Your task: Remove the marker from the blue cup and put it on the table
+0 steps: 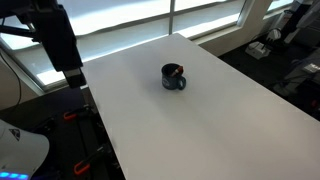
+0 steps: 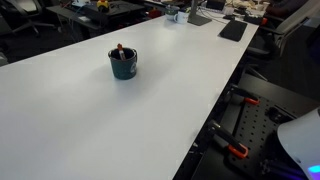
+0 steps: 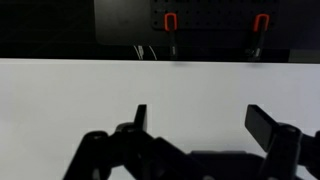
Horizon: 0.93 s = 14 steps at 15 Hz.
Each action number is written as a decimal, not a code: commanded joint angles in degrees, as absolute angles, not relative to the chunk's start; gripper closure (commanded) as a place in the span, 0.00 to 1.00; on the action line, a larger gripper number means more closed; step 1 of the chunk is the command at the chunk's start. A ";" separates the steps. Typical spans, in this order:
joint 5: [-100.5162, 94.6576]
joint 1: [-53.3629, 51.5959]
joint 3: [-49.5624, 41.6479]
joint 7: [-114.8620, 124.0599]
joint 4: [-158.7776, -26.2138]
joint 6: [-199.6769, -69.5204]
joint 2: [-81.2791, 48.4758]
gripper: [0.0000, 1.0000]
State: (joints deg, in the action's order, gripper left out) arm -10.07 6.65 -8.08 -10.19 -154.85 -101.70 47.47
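Note:
The blue cup (image 1: 174, 77) stands upright near the middle of the white table (image 1: 220, 130); it also shows in an exterior view (image 2: 123, 64). The reddish marker (image 1: 176, 71) leans inside the cup with its end poking above the rim (image 2: 120, 49). My gripper (image 3: 200, 125) is open and empty, its two dark fingers wide apart over bare table in the wrist view. The cup is out of the wrist view. The arm (image 1: 60, 40) hangs at the table's far left end, well away from the cup.
Red-handled clamps (image 3: 171, 22) hang on a dark panel beyond the table edge. Dark mats (image 2: 232, 30) and small items lie at the table's far end. Chairs and equipment stand around the table. Clamps (image 2: 237, 150) sit below its side edge.

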 commanded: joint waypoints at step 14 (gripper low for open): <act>-9.72 6.19 -12.24 -12.62 -149.27 -107.49 36.18 0.00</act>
